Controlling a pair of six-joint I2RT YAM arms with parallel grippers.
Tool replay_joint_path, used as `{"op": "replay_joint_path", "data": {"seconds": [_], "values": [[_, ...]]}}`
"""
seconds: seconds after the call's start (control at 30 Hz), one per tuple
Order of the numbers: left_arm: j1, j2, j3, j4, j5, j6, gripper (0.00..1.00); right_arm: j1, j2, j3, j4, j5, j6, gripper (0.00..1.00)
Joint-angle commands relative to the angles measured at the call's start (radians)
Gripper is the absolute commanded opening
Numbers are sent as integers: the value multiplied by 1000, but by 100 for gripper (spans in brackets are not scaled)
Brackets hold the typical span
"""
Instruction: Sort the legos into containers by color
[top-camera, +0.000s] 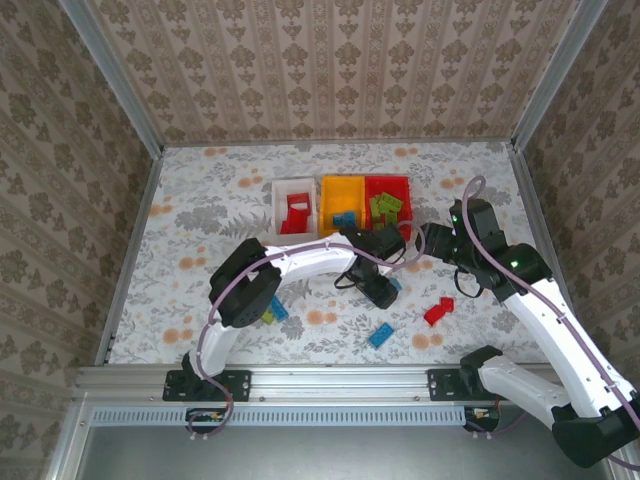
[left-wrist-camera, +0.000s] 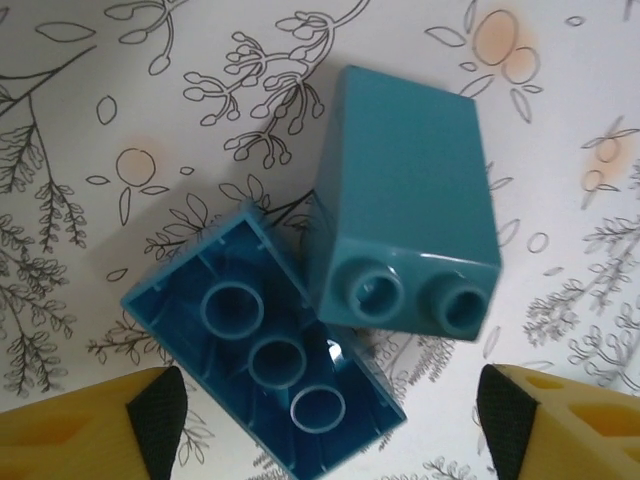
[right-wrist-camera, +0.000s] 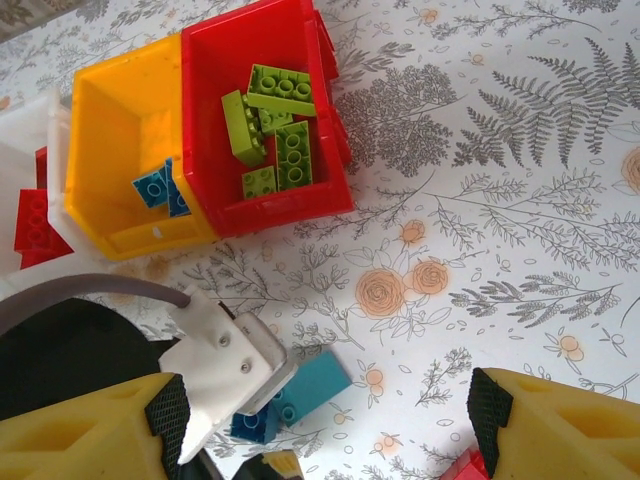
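Floral-printed tabletop (left-wrist-camera: 560, 120) bears two glossy blue studded bricks (left-wrist-camera: 410, 190) (left-wrist-camera: 255, 350); left tool (left-wrist-camera: 325, 410) and right tool (right-wrist-camera: 330, 410) both gape.

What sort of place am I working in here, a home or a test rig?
Most likely a staged robot test cell, not a home: wallpapered panels held in a metal frame box in a floral-covered table, with the left arm and right arm bolted to a rail at its near edge.
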Motion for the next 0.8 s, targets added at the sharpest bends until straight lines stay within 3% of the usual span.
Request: {"op": "replay_joint_path", "data": {"seconds": [0.0,0.37,0.57,0.77], "values": [[-3,42,33,-26,-27,-13,70,3,-30,1,-17,-39,9,77],[0,39,-4,-5,-82,-8,41,3,-27,-8,-11,-45,23,76],[29,-111,-83,0,-140,-62,36,3,-16,24,-13,-48,-2,76],[130,-287,-107,-45,-145,-128,35,2,18,105,21,-84,-37,75]]}}
